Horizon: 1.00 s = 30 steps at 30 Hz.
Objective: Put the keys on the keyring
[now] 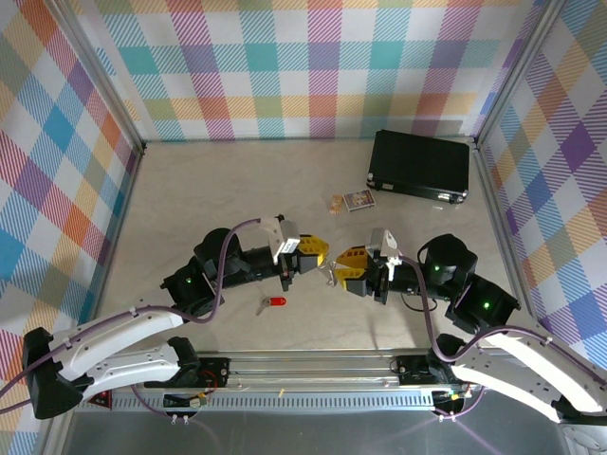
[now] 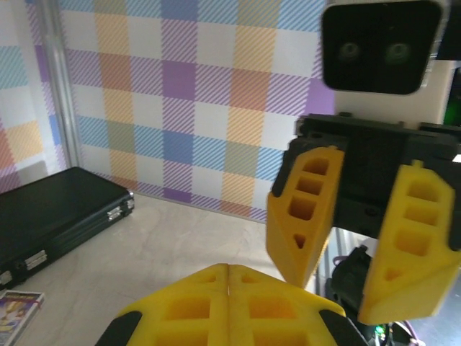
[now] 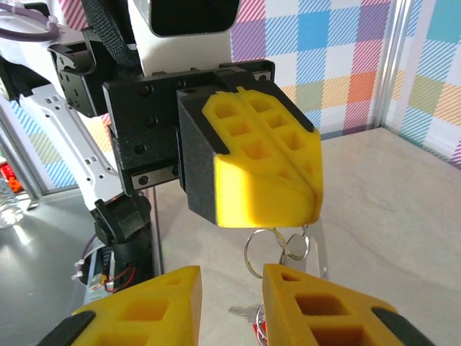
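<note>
Jaws: left gripper [image 1: 322, 254] clamped on keyring [image 1: 332, 275], right gripper [image 1: 342, 269] apart, tip to tip.
Key [image 1: 272, 302] w/ red tag loose on beige table [image 1: 190, 190] nearby; open room around; black case [image 1: 420, 166] far-R; plaid walls [image 1: 303, 66].

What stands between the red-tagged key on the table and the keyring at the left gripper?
Nothing visible. The key lies on bare table, apart from the keyring hanging under the left gripper.
</note>
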### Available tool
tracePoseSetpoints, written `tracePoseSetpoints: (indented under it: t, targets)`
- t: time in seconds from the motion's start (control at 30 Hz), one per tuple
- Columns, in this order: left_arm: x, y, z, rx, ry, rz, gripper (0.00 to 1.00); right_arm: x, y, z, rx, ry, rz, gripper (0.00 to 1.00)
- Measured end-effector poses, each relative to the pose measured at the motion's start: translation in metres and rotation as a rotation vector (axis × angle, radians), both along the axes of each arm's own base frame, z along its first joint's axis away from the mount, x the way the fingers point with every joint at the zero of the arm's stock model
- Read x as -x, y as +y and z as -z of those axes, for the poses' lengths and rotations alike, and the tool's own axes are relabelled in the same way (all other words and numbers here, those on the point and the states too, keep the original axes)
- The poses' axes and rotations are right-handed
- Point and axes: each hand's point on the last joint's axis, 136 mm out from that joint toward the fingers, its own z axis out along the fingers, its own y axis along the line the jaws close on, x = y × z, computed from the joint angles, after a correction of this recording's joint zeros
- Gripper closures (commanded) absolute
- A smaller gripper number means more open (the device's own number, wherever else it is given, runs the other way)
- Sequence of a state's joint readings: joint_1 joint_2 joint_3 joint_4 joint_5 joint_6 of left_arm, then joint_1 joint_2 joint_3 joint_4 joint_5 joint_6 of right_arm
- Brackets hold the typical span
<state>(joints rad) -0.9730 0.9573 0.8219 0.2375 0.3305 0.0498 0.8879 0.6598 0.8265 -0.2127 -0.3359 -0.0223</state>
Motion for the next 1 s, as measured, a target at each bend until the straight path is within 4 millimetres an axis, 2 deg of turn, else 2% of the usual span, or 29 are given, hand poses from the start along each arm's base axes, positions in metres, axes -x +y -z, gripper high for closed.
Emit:
tracePoseSetpoints:
  t: [0.2, 0.43, 0.53, 1.0]
  targets:
    - [0.013, 0.003, -0.009, 0.02, -0.015, 0.058, 1.0, 0.001, -0.001, -0.004, -0.021, 0.01, -0.022, 0.76]
    - [0.022, 0.004, -0.016, 0.035, -0.027, 0.097, 1.0, 0.0, 0.007, 0.0, -0.015, 0.041, -0.055, 0.69]
    - [0.023, 0.004, -0.017, 0.035, -0.028, 0.106, 1.0, -0.002, 0.01, 0.002, -0.012, 0.058, -0.062, 0.68]
    - [0.028, 0.003, -0.016, 0.032, -0.023, 0.134, 1.0, -0.002, 0.017, -0.006, -0.055, 0.074, -0.103, 0.82]
